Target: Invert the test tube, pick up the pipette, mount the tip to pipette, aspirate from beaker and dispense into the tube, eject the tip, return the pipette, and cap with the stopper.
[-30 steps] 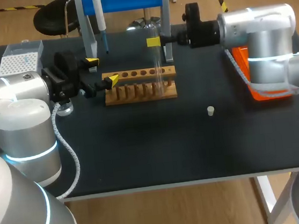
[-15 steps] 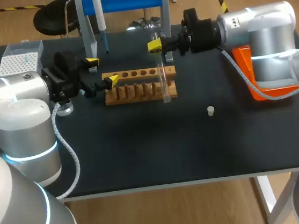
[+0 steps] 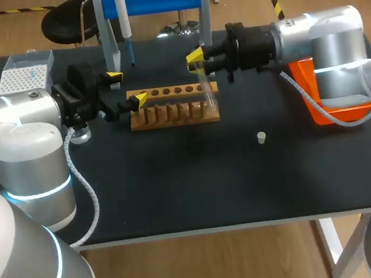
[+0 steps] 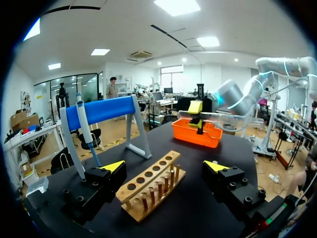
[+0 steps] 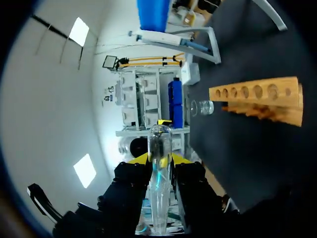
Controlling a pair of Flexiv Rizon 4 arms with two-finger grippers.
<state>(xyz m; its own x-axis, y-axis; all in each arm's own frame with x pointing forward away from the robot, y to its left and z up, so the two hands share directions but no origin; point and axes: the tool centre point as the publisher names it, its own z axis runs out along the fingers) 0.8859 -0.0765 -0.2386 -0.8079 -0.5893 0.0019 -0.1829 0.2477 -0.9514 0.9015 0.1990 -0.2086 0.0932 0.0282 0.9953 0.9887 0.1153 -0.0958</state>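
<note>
Right gripper (image 3: 195, 59) clasps the tube (image 3: 205, 90) between its fingers, tilted (inversion unfinished); left gripper (image 3: 127, 88) gapes empty; pipette (image 3: 123, 25) and stopper (image 3: 262, 137) untouched.

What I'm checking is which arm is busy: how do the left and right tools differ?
The left tool is open and empty; the right tool is shut on the tube. The left tool is held well up by the rack's left end; the right tool is about as high, over its right end, holding the tube tilted. Both have yellow tips.
</note>
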